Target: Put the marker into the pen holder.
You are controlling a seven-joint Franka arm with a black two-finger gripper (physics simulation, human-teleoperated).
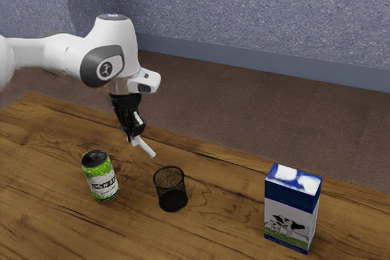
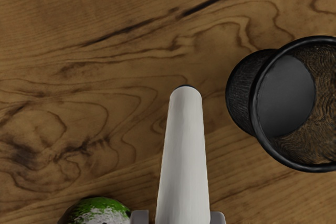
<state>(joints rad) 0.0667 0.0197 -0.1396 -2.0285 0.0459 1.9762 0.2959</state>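
One white marker [image 1: 144,147], gripped in the pincer [image 1: 134,134], tilted, jutting out

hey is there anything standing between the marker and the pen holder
Nothing visible stands between the marker in my gripper and the pen holder. The can is toward the exterior view's left of the holder, the milk carton toward its right.

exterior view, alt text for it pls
A white robot arm grips a tilted marker in its pincer above a wooden table, near a black mesh pen holder; a green can stands toward the exterior view's left, a milk carton toward its right.
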